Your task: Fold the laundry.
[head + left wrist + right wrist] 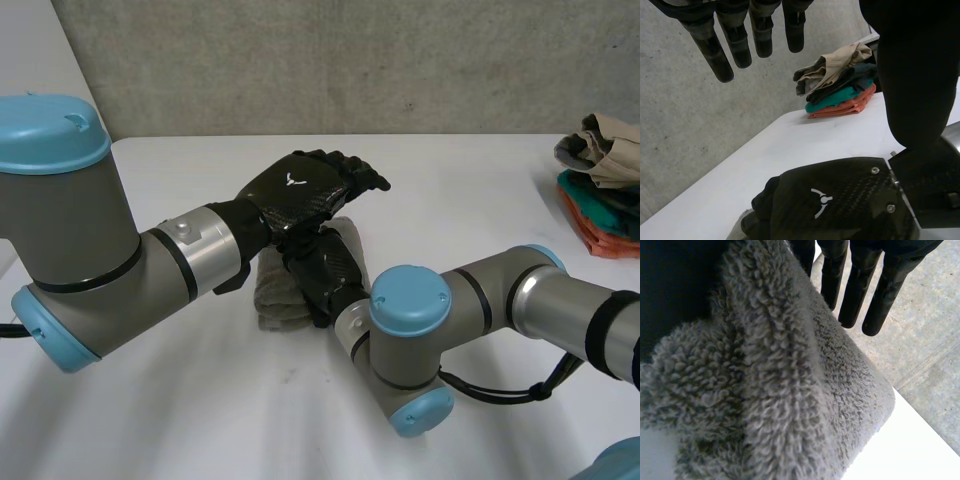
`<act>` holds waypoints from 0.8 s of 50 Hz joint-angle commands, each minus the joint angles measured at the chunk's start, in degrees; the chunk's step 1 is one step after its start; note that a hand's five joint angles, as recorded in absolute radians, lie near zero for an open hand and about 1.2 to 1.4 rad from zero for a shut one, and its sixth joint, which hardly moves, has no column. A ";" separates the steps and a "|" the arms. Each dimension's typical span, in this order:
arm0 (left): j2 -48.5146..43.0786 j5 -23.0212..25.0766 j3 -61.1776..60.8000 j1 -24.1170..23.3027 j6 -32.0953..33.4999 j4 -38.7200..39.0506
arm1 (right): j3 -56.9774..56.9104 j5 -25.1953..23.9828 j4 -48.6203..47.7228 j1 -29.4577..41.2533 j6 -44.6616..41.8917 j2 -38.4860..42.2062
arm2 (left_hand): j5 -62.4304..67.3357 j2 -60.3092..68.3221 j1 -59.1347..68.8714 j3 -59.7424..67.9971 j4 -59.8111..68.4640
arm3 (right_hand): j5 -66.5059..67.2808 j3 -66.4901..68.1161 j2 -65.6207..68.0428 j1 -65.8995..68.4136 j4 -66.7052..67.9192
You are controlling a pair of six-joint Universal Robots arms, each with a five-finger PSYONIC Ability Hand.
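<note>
My right hand point(325, 272) lies on the folded grey towel point(272, 296) mid-table point(480, 190), fingers point(854, 295) straight, apparently taking hold of it. My left hand point(300, 190) hovers above it, fingers point(737, 45) straight, holding nothing. A stack of folded clothes point(605, 190) sits at the table's right edge.

One grey towel point(275, 298), one pile of clothes point(602, 180) at two o'clock, one tabletop point(230, 420), and two hands: left hand point(300, 190) and right hand point(326, 272).

Left robot hand point(305, 190) directly above right robot hand point(325, 268), both flat and outstretched.
</note>
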 commanded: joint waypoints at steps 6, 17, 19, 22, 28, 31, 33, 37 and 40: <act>0.41 0.00 -0.27 0.33 -0.03 0.00 | -5.30 0.51 0.81 -2.63 -0.17 2.13 | 3.26 3.44 3.70 3.70 3.36 | 56.13 53.76 54.07 55.31 53.64; 3.58 -0.18 -0.19 3.14 -0.21 0.18 | -0.48 1.48 8.72 -12.63 -4.03 -5.86 | 3.26 3.44 3.70 3.70 3.36 | 56.13 53.76 54.07 55.31 53.64; 3.67 -0.18 -0.19 3.32 -0.21 0.18 | 2.32 1.04 8.55 -16.40 -6.56 -9.10 | 3.26 3.44 3.70 3.70 3.36 | 56.13 53.76 54.07 55.31 53.64; 3.93 -0.18 -0.36 3.49 -0.21 0.17 | 3.83 -0.63 6.97 -19.32 -8.42 -11.14 | 3.26 3.44 3.70 3.70 3.36 | 56.13 53.76 54.07 55.31 53.64; 4.11 -0.18 -0.89 3.58 -0.21 0.18 | 2.87 -10.47 -3.65 -26.27 -8.08 -13.78 | 3.26 3.44 3.70 3.70 3.36 | 56.13 53.76 54.07 55.31 53.64; 4.11 -0.18 -0.89 3.41 -0.21 0.26 | -0.46 -12.32 -10.69 -28.82 -5.36 -14.49 | 3.26 3.44 3.70 3.70 3.36 | 56.13 53.76 54.07 55.31 53.64; 4.11 -0.18 -0.98 3.32 -0.21 0.18 | -3.01 -12.32 -13.32 -30.22 -2.55 -14.75 | 3.26 3.44 3.70 3.70 3.36 | 56.13 53.76 54.07 55.31 53.64; 4.37 -0.18 -0.98 3.14 -0.30 0.18 | -10.92 -12.94 -16.85 -36.54 6.94 -14.31 | 3.26 3.44 3.70 3.70 3.36 | 56.13 53.76 54.07 55.31 53.64; 4.46 -0.18 -1.15 2.97 -0.65 0.18 | -16.98 -13.20 -17.20 -40.85 11.69 -12.91 | 3.26 3.44 3.70 3.70 3.36 | 56.13 53.76 54.07 55.31 53.64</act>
